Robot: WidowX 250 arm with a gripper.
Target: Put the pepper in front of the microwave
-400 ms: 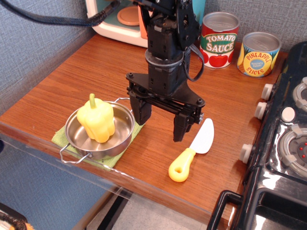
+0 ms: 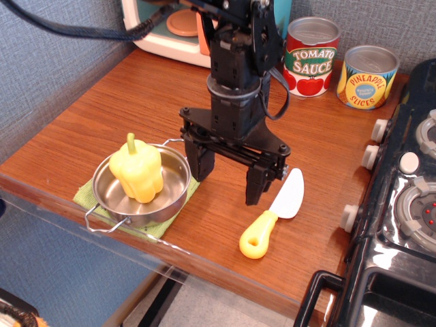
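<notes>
The pepper (image 2: 137, 169) stands upright in the small metal pot (image 2: 140, 185), which rests on a green cloth (image 2: 171, 215) near the front left corner of the desk (image 2: 102, 116), and it has not moved since the picture before. Just to the right of the pot hangs the gripper (image 2: 225, 176); its fingers (image 2: 198, 162) are spread wide and hold nothing. Compared with a moment ago the gripper has changed very little: it seems to have stayed practically in place, so the approach to the pepper is not really begun, and the grasp is not yet done. Further right, the toy knife (image 2: 276, 211) lies flat near the front edge, apart from the fingers. The microwave (image 2: 170, 30) stands at the back edge, partly hidden by the arm, with free desk surface in front of it where the pepper probably should go.
</notes>
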